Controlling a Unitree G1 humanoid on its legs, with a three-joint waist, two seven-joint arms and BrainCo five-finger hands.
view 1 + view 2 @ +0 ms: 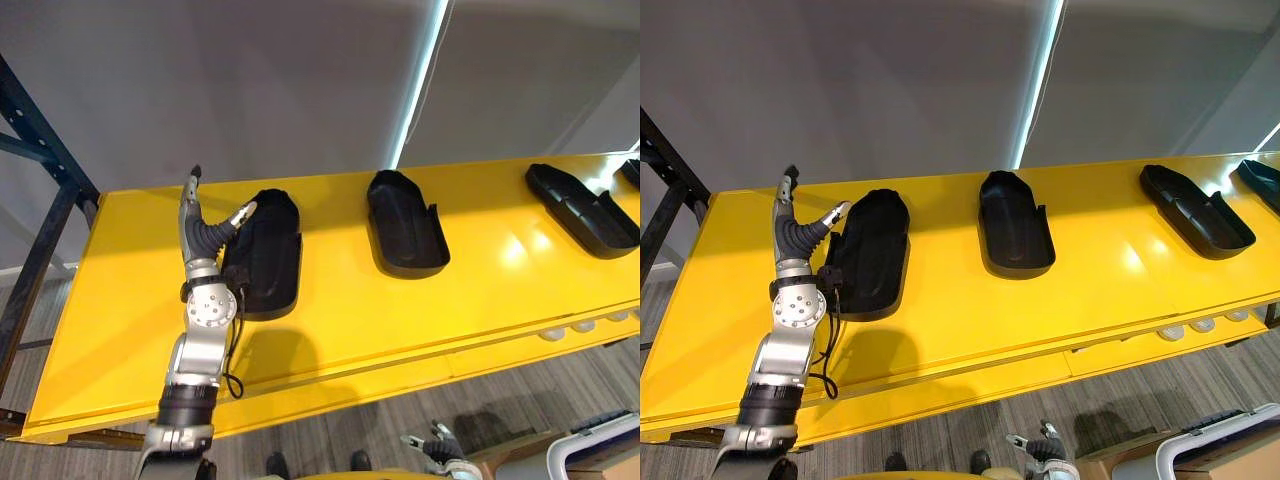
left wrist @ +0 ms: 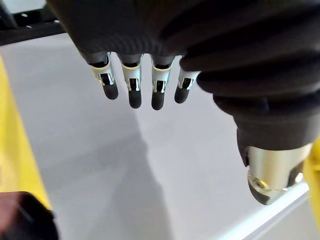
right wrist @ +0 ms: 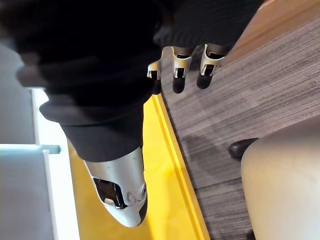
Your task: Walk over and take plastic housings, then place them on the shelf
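**Left hand open beside the leftmost housing**

We are holding our left hand (image 1: pixel 197 232) above the yellow shelf (image 1: pixel 120 285), fingers straight and gripping nothing. The leftmost housing (image 1: pixel 266 255) is lying just thumb-side of those fingers. The middle housing (image 1: pixel 405 225) and right housing (image 1: pixel 585 208) are lying farther right. Our right hand (image 3: pixel 179 82) is hanging low, fingers relaxed, empty.

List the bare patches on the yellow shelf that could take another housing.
On the shelf: left end beyond the left hand; gap between left housing and middle housing; gap from there to right housing. Crowded at the far right.
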